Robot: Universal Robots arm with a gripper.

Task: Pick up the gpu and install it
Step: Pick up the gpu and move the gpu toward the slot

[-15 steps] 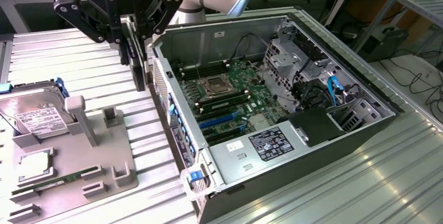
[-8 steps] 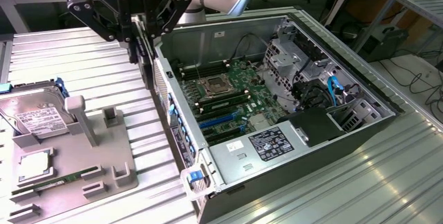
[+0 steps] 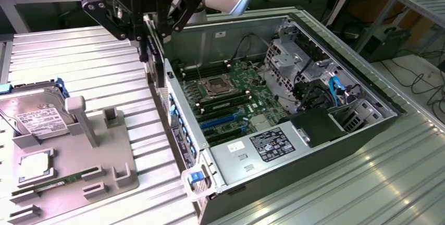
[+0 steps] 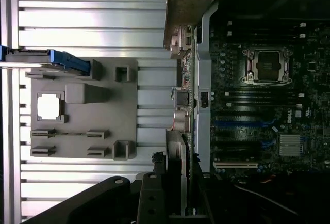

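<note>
Holding: gripper (image 3: 144, 33) clamped on the gpu (image 3: 145, 53), over the computer case (image 3: 299, 183) rim.
Risk: the card could catch that rim, or miss its slot if tilted.

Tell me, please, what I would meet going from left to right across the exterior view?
hard drive → gpu, held in the gripper at the case's edge → CPU socket → silver heatsink → blue cable
</note>
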